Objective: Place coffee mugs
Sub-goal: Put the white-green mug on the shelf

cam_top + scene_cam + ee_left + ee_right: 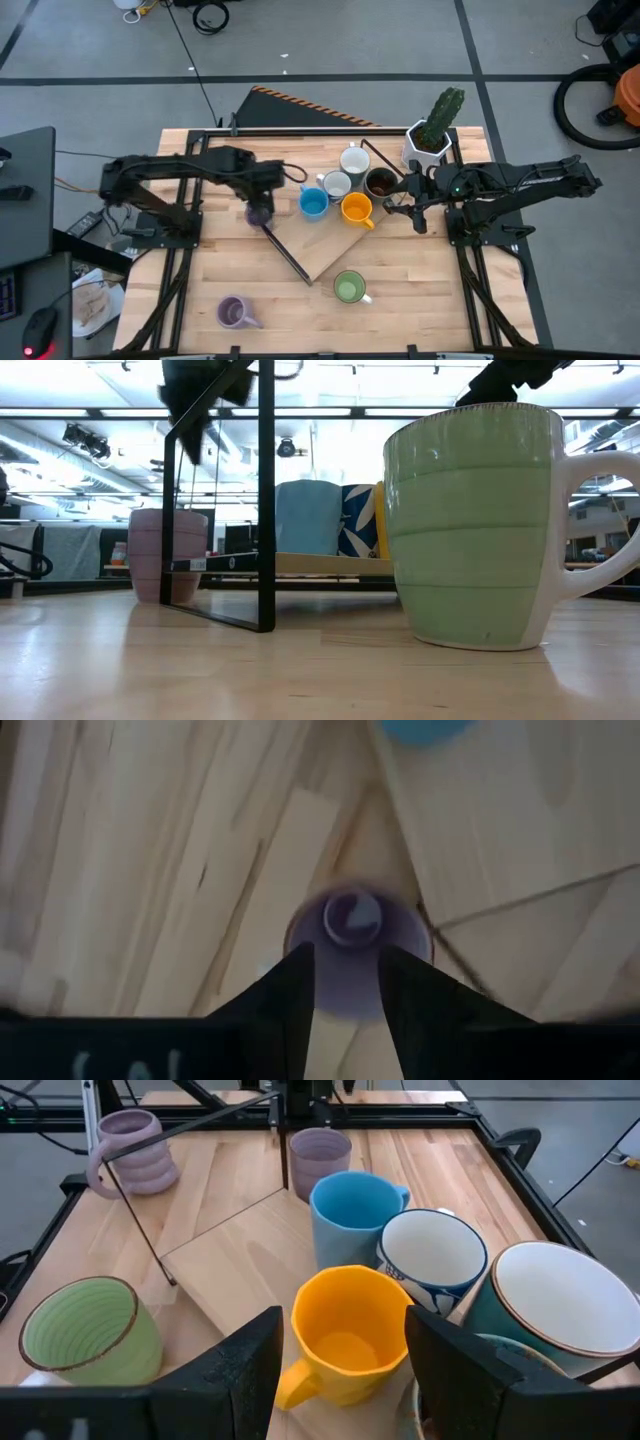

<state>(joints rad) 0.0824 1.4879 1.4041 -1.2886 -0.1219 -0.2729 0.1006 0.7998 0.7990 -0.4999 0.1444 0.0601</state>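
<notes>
A lilac mug [259, 216] stands upright by the left corner of a wooden board [330, 245]. My left gripper [258, 203] hangs just above it, open; in the left wrist view [348, 990] the mug [355, 920] shows below the fingers. My right gripper [393, 205] is open, pointing slantwise down, just right of the orange mug [357, 209], which lies ahead between its fingers in the right wrist view [350, 1330]. The blue [313, 203], two white [337, 184] [354, 160] and dark brown [380, 182] mugs stand clustered. A green mug [349, 288] and a second lilac mug [235, 313] stand near the front.
A black metal frame [265, 500] rises along the board's edge, and a black rod [285, 250] runs along its front left side. A white angular pot with a cactus [432, 130] stands at the far right. Bare tabletop lies at the front right [440, 310].
</notes>
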